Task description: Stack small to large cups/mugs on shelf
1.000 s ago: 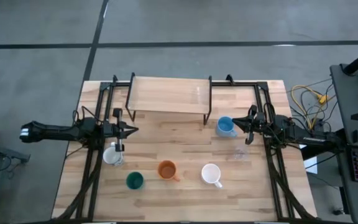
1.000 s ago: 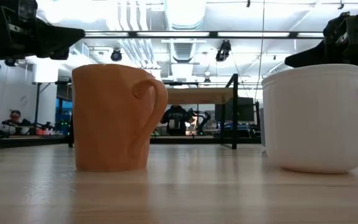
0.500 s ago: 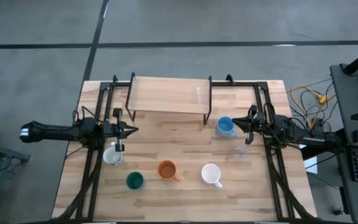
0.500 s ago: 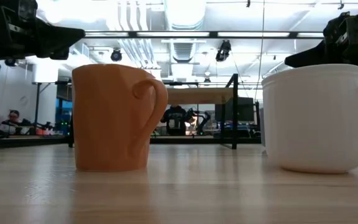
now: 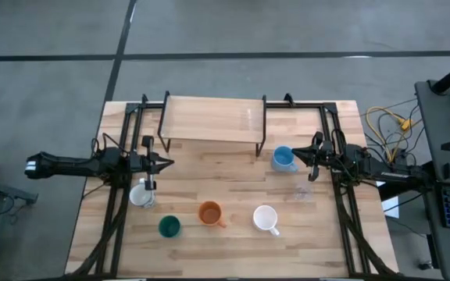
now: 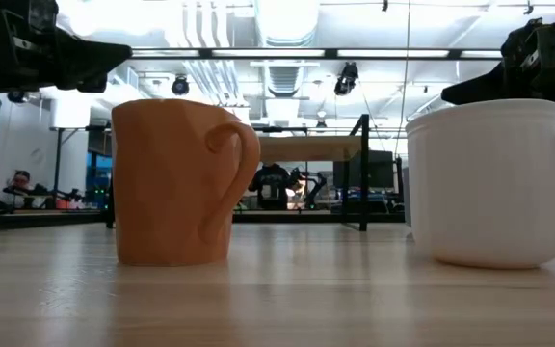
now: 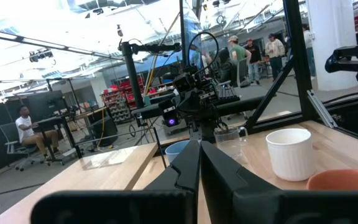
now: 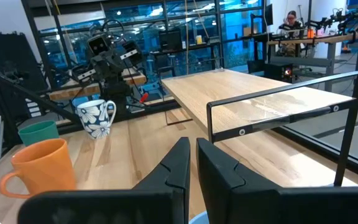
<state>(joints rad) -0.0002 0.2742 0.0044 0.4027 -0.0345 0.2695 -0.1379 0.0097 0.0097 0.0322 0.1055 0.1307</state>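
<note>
No writing or brand can be read on any cup. The left gripper [image 5: 167, 163] hangs above the table's left side with its fingers pressed together, holding nothing; the flowered white mug [image 5: 141, 195] stands just beside it. The right gripper [image 5: 296, 154] is likewise closed and empty, next to the light blue mug [image 5: 283, 158]. The shelf [image 5: 212, 119] stands bare at the far edge, while the green cup [image 5: 169, 227], orange mug [image 5: 209, 212] and plain white mug [image 5: 265, 218] line the near side.
</note>
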